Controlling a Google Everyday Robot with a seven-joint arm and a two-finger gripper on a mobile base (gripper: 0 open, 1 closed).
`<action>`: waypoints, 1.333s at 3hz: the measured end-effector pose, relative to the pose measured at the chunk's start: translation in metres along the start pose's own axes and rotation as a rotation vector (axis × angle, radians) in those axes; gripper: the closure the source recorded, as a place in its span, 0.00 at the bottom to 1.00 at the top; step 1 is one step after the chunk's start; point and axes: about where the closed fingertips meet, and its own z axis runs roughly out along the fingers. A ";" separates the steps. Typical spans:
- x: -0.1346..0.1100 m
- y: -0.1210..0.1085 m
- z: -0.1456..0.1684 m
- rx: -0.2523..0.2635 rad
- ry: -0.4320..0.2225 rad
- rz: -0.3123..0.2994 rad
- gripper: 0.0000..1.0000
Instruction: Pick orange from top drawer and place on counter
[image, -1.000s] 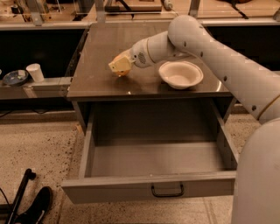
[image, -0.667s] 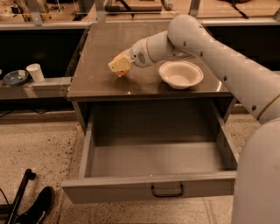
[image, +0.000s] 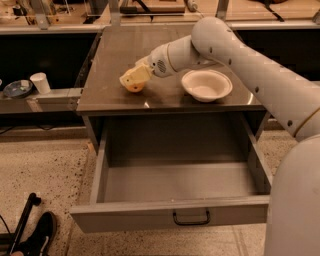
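Observation:
The orange rests on the counter near its front left part, mostly covered from above. My gripper reaches in from the right, is down on the counter and is shut on the orange. The top drawer is pulled wide open below the counter. Its inside shows only bare grey metal, and its small black handle faces the front.
A white bowl sits on the counter just right of the gripper, under my arm. A white cup and a dark dish stand on a lower shelf at left. A black object lies on the speckled floor at bottom left.

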 end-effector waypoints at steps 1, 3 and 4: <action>0.000 0.000 0.000 0.000 0.000 0.000 0.00; -0.003 0.004 -0.007 -0.002 -0.033 -0.078 0.00; -0.008 0.012 -0.022 -0.026 -0.108 -0.221 0.00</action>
